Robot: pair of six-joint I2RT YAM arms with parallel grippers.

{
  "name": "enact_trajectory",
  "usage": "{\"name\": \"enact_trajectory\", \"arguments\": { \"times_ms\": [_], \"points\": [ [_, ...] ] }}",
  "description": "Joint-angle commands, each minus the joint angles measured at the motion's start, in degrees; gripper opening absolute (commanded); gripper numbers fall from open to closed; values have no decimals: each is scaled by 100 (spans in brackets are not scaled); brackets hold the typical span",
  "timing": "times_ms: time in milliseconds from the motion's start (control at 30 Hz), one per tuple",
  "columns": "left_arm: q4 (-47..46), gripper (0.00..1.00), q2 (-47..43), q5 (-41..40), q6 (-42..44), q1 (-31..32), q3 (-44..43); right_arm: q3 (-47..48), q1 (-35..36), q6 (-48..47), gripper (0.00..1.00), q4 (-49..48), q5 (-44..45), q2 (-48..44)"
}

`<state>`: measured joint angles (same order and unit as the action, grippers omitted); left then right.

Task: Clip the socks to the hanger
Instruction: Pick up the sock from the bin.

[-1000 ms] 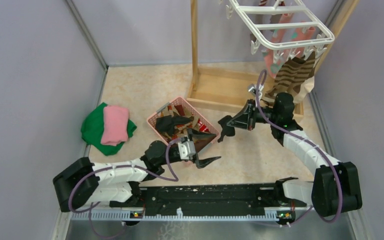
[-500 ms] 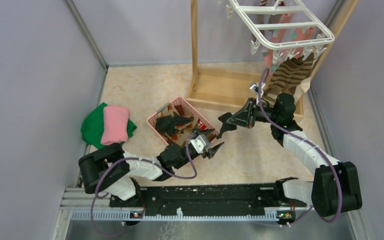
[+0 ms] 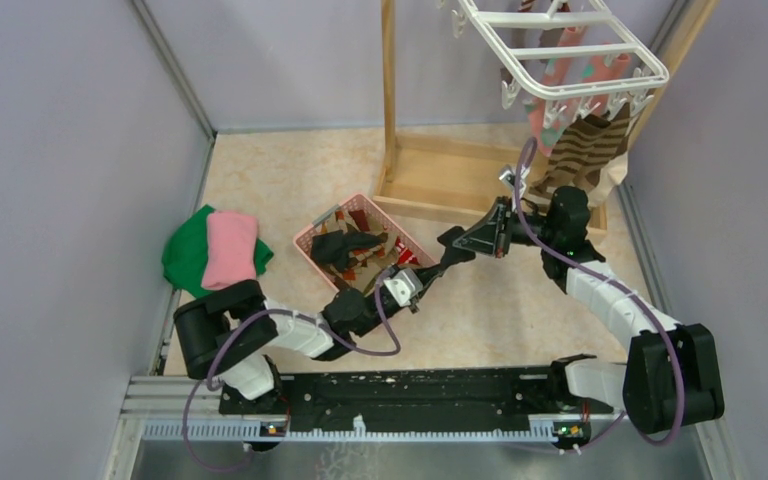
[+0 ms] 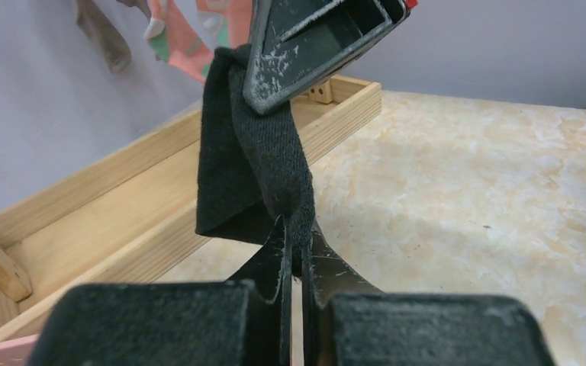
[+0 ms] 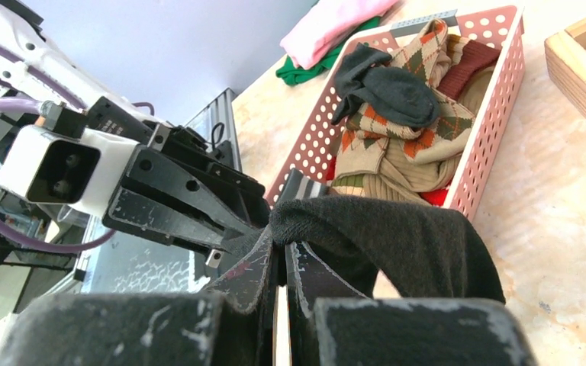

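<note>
A black sock hangs between my two grippers over the floor, right of the pink basket. My right gripper is shut on its upper end. My left gripper is shut on its lower end, with the jaws pinched on the fabric. The right gripper's fingers sit just above the left gripper. The white hanger hangs at the top right, with a striped sock and a pink sock clipped beneath it. More socks lie in the basket.
The pink basket stands left of the grippers. Behind them is the wooden stand's base and its post. Folded green and pink cloths lie at the left wall.
My left arm has reached right and forward to the black sock, and its jaws have gone from open to shut on it. The right arm has barely moved.
</note>
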<state>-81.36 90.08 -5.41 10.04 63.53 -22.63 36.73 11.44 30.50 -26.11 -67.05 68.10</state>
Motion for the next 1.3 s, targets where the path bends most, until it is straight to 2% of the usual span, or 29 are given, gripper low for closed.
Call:
{"name": "enact_trajectory", "arguments": {
  "times_ms": [0,33,67,100,133,233,333,533,667,800,1000,1267],
  "points": [
    [718,0,-781,137,220,24,-95,304,-35,-1423,0,1043,-174,-160],
    [1311,0,-1066,196,341,14,-134,508,-31,-2241,3,1824,-293,-183],
    [1995,0,-1357,301,465,8,-224,740,-29,-3410,12,2772,-357,-223],
    [3010,0,-1759,479,624,-6,-359,1099,-26,-4498,27,4175,-334,-263],
    [3914,0,-2016,765,771,-19,-635,1306,-26,-5471,39,4968,-267,-319],
    [6251,0,-2529,1490,1217,-53,-1410,1737,-92,-7455,66,6565,9,-635],
    [7773,0,-2629,2108,1460,-67,-2132,1958,-109,-9230,78,7703,113,-934],
    [9625,0,-1945,2897,1705,-69,-3578,1971,-109,-11482,86,9138,-642,-1093],
    [10183,0,-1516,3028,1902,-63,-4218,1952,-107,-11364,87,9129,-953,-1075],
    [10223,0,-1285,3142,1973,-68,-4520,1754,-31,-10953,81,8881,-1448,-977],
    [10020,0,-1256,3061,1954,-64,-4567,1564,114,-10096,65,8224,-1546,-896],
    [9508,0,-1375,2894,1646,-62,-4364,1398,215,-9301,54,7640,-1793,-801]
  ]
}}
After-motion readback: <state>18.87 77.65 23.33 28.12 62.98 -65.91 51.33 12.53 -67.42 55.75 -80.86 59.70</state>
